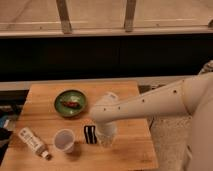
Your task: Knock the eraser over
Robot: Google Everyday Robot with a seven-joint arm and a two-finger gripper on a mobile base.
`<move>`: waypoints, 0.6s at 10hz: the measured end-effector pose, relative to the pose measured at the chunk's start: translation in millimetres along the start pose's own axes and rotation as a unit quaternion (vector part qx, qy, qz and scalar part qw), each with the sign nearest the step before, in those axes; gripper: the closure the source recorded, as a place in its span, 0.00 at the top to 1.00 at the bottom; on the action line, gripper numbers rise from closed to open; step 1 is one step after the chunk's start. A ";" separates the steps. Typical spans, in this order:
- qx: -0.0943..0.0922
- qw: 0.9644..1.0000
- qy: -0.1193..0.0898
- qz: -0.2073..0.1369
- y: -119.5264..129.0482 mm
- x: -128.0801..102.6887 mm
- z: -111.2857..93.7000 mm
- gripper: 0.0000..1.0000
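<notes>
The eraser (90, 134), a small black block with thin white vertical stripes, stands upright on the wooden table (45, 100) near its front edge. A clear plastic cup (64, 140) stands just left of it. My gripper (106, 135) hangs at the end of the white arm (150, 102) that reaches in from the right. It is well above the table, just right of the eraser and higher than it, not touching it.
A green plate (70, 102) with a dark red item on it sits toward the back left. A white bottle (33, 143) lies on its side at the front left corner. A dark wall runs behind the table.
</notes>
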 end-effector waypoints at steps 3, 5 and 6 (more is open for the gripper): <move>-0.008 0.999 -0.008 -0.039 41.2 -22.8 -11.0 0.00; -0.007 0.998 -0.033 -0.052 56.6 -38.8 -22.0 0.00; -0.004 0.997 -0.064 -0.051 62.4 -49.0 -27.1 0.00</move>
